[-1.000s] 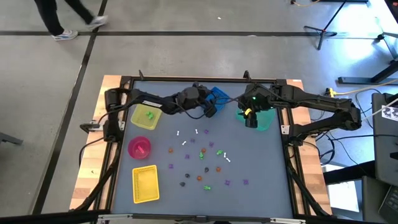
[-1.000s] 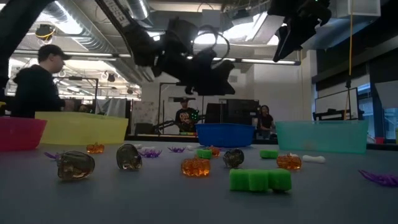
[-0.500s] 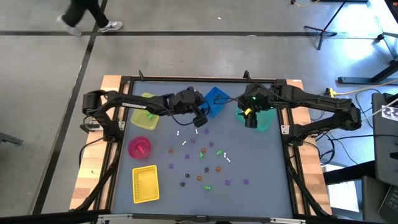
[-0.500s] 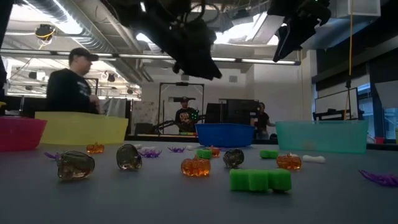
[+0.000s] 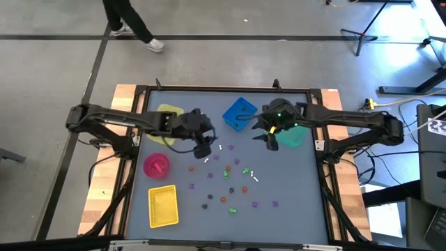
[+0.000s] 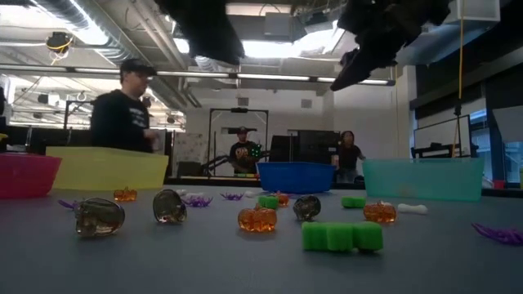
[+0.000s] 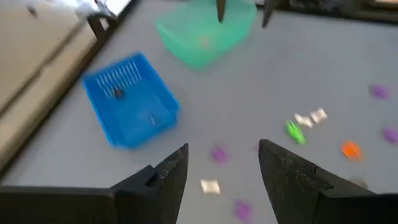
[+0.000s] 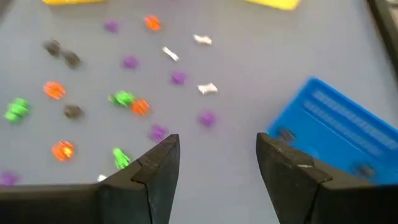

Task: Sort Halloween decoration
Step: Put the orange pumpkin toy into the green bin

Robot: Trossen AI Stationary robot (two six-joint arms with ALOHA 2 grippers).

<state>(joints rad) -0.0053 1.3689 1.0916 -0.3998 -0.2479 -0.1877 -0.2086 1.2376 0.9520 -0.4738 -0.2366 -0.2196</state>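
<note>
trinkets scattered mid-table; wrist views alone show left gripper, right gripper seemingly spread, empty

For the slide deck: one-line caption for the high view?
Both arms poised over scattered Halloween trinkets: left gripper near the yellow bin, right gripper beside the teal bin.

even overhead light — blurred wrist views

Dark jointed arms, black claws (green light)
</note>
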